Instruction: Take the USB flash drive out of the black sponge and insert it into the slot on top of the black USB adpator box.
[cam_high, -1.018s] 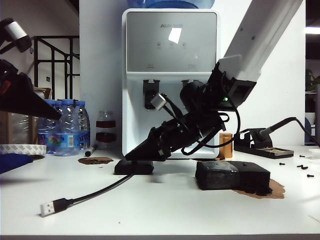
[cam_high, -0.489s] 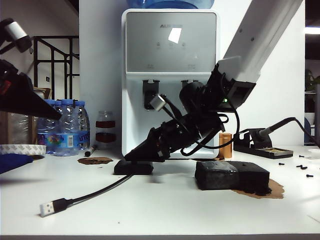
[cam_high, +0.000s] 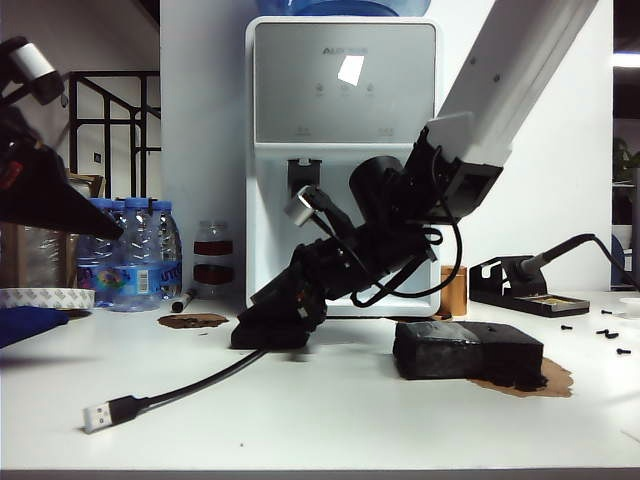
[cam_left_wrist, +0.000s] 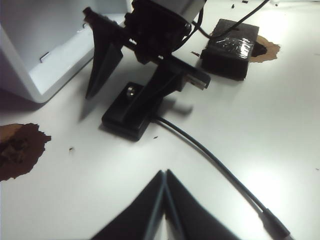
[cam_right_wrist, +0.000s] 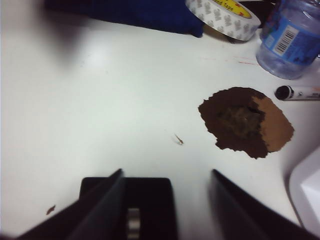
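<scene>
Black adapter box (cam_left_wrist: 131, 111) lies flat on the white counter (cam_high: 330, 410), the small silver flash drive (cam_left_wrist: 131, 91) seated in its top. Right tool (cam_right_wrist: 165, 200) hangs just over the box, fingers spread apart on either side of the drive, gripping nothing. Left tool (cam_left_wrist: 165, 200) waits well off, fingers pressed together. Black sponge (cam_high: 468, 352) sits near the box, apart from it.

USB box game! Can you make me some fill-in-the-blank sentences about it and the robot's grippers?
1. The right gripper hangs over the black USB adaptor box with its jaws ____.
2. The USB flash drive sits in the box's ____.
3. The left gripper, away from the box, is ____.
Missing words: open; slot; shut.
</scene>
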